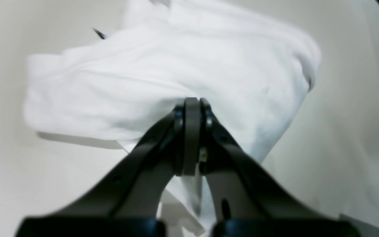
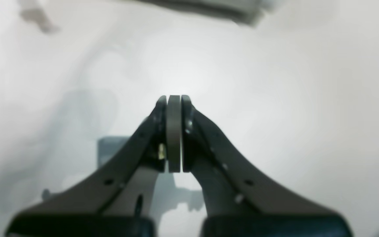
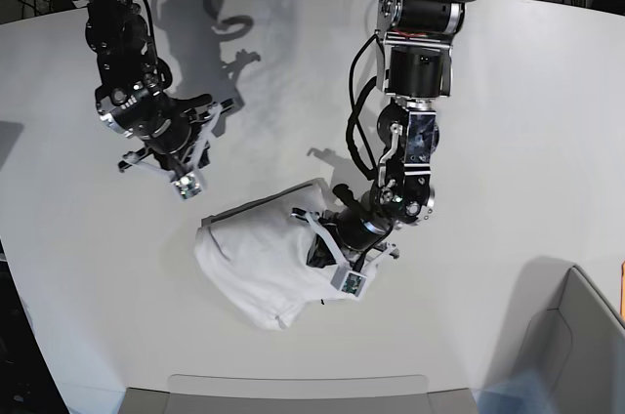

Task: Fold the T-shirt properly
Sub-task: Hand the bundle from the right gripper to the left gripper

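A pale table [image 3: 508, 141] lies mostly bare. The one obstacle on its surface is a crumpled white T-shirt [image 3: 259, 263], bunched near the middle of the front edge. The left arm reaches down over the shirt's right side, its gripper [image 3: 317, 248] closed at the cloth, blocking approach from there. The right gripper [image 3: 186, 175], closed, hangs above bare table toward the back left corner, apart from the shirt. The back right corner and the front left corner stay open for passage. A grey bin [image 3: 576, 336] stands at the front right corner.

Lab: two-armed rig, white table [image 3: 508, 141]
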Controlling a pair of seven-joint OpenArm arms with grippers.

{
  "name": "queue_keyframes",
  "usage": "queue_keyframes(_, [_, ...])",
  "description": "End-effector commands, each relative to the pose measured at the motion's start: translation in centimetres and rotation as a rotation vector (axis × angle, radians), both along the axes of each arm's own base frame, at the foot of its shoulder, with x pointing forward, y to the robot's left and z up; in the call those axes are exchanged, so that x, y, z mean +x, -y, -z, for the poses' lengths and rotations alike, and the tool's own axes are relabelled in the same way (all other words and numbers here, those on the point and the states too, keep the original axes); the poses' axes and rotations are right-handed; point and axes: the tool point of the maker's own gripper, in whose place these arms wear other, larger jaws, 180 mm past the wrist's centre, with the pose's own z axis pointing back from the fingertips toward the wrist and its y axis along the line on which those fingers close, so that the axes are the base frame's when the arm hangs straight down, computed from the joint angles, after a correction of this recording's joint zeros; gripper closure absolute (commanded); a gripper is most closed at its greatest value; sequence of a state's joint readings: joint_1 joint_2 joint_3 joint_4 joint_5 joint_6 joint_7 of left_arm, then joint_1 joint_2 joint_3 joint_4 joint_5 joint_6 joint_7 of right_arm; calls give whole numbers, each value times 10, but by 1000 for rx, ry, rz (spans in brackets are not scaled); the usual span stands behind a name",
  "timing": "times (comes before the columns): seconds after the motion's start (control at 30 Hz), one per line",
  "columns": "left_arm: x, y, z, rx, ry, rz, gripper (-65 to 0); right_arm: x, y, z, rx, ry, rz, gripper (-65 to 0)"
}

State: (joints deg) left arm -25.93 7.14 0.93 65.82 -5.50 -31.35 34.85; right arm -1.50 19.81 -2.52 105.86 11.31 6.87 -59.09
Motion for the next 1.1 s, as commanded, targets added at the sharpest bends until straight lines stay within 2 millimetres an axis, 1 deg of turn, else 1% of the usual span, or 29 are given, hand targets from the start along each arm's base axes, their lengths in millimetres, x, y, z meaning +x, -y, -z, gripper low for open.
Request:
queue_keyframes(0.0, [9, 1, -31, -41, 86, -13, 0, 25, 15, -30, 1, 123, 37, 0])
queue_keyframes(0.07, [3, -6, -33, -45, 101, -34, 0, 47, 35, -47, 13, 194, 93, 0])
queue_keyframes(0.17, [-1, -14, -49, -45, 154, -56, 0, 89, 65, -70, 19, 254, 181, 0])
queue_keyframes(0.23, [-7, -13, -57, -45, 181, -53, 0, 117, 80, -81, 36, 267, 230, 0])
queue_keyframes(0.27, [-9, -6, -61, -45, 194, -37, 0, 132, 84, -86, 50, 284, 246, 0])
queue_keyframes(0.3, [-11, 4, -62, -38, 199, -7, 0, 145, 83, -88, 74, 293, 253, 0])
queue_keyframes(0.33, [-14, 18, -61, -29, 199, 32, 0, 160, 80, -87, 99, 301, 259, 0])
queue_keyframes(0.4, [-21, 39, -49, -12, 171, 95, 0, 182, 80, -82, 134, 304, 277, 0])
queue_keyframes(0.43, [-25, 49, -41, -3, 151, 124, 0, 192, 81, -74, 146, 290, 289, 0])
queue_keyframes(0.47, [-28, 55, -35, 4, 136, 144, 0, 201, 81, -61, 150, 259, 296, 0])
queue_keyframes(0.53, [-24, 55, -38, 6, 140, 143, 0, 211, 71, -40, 147, 202, 289, 0])
queue_keyframes(0.6, [-22, 51, -38, 1, 139, 128, 0, 214, 59, -20, 147, 159, 273, 0])
queue_keyframes(0.67, [-20, 45, -35, -3, 128, 111, 0, 212, 38, -4, 152, 141, 240, 0])
queue_keyframes(0.73, [-21, 45, -22, 5, 86, 114, 0, 203, 20, 13, 156, 117, 208, 0])
queue_keyframes(0.8, [-23, 43, -12, 23, 47, 121, 0, 192, -3, 28, 162, 89, 168, 0])
queue_keyframes(0.87, [-23, 39, -9, 18, 39, 107, 0, 182, -27, 37, 156, 78, 111, 0])
queue_keyframes(0.93, [-15, 18, -15, -3, 46, 43, 0, 172, -52, 43, 151, 70, 46, 0])
queue_keyframes(1.0, [-8, -3, -21, -27, 56, -23, 0, 165, -68, 41, 157, 81, 5, 0])
queue_keyframes(1.07, [-5, -15, -23, -40, 58, -60, 0, 159, -75, 36, 171, 103, -12, 0])
